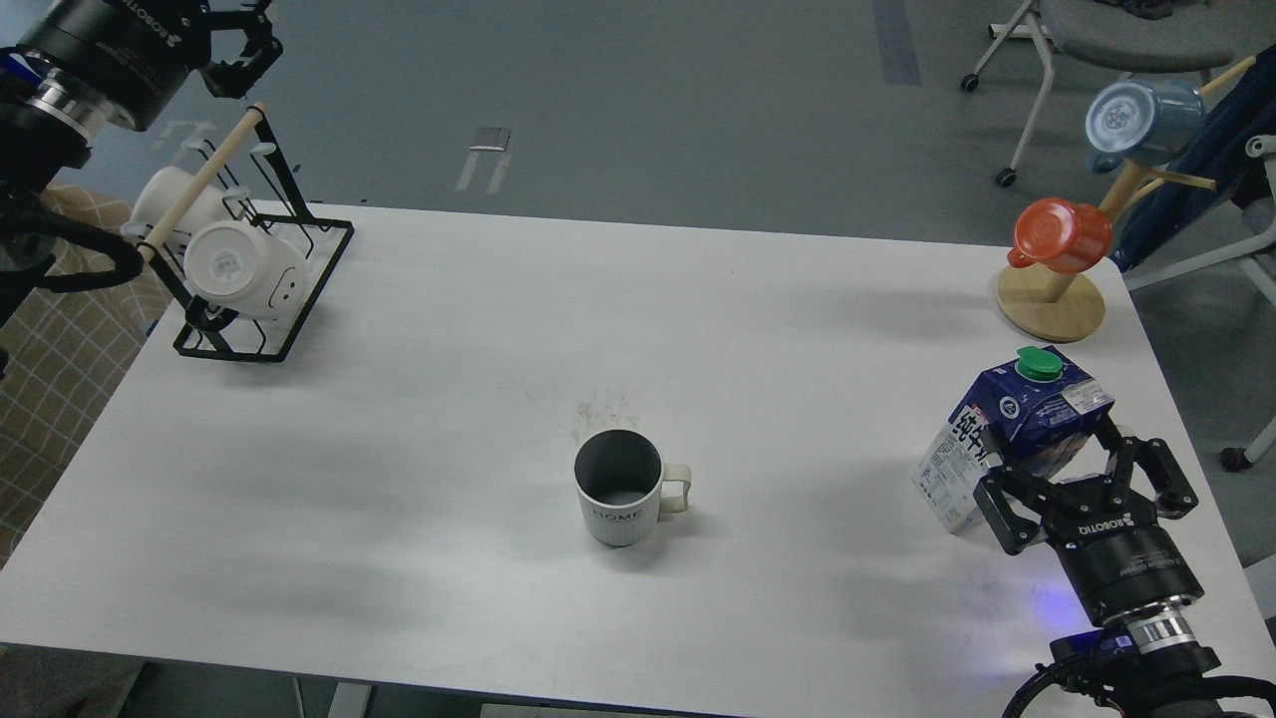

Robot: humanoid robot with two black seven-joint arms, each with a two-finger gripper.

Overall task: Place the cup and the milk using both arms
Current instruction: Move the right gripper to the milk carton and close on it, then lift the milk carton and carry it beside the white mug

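Left gripper partly cut by the top edge; finger gap unreadable. Lower rear of milk masked by right gripper. Second white mug largely concealed behind front mug and wooden bar. Chair cropped at top. Carton side fine print too small to read.

You have bare tabletop on every side of the cup at centre; the black mug rack blocks the far-left corner, the wooden mug tree and the milk crowd the right edge.
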